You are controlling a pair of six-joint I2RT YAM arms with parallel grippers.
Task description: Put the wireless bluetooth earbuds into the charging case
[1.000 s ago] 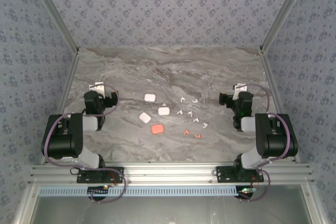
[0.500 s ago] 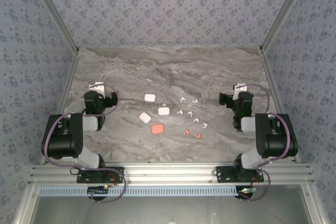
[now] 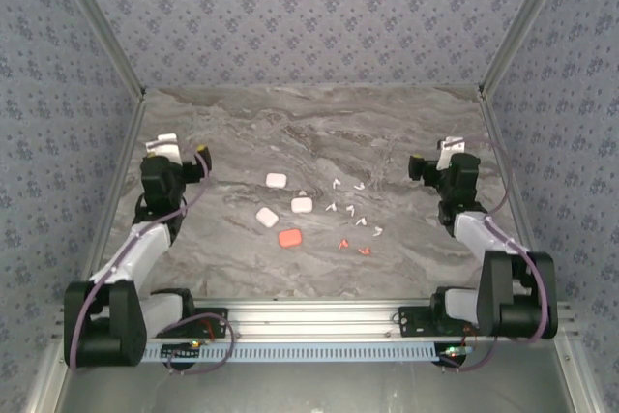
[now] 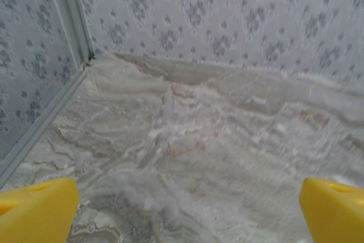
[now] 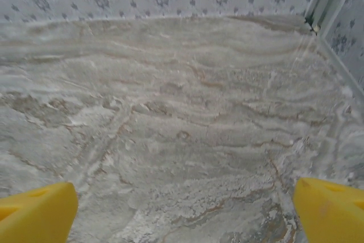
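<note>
Several tiny white earbuds (image 3: 350,210) lie scattered right of centre on the marble table, and two red earbuds (image 3: 341,244) lie nearer the front. Three white charging cases (image 3: 301,205) and one red case (image 3: 289,238) sit just left of them, lids apparently shut. My left gripper (image 3: 184,148) hovers at the table's left side, well away from the cases. My right gripper (image 3: 432,155) hovers at the right side, beyond the earbuds. In the wrist views the left gripper (image 4: 187,223) and right gripper (image 5: 182,223) are open, yellow fingertips (image 4: 37,209) far apart over bare marble.
Patterned walls with aluminium corner posts (image 3: 111,50) enclose the marble table (image 3: 319,132) on three sides. The arm bases are bolted to a rail (image 3: 309,316) at the near edge. Bare marble stretches behind the cases and earbuds.
Both arms have unfolded: elbows dropped toward the rail and the grippers lifted and shifted outward and slightly farther back. Cases and earbuds have not moved.
</note>
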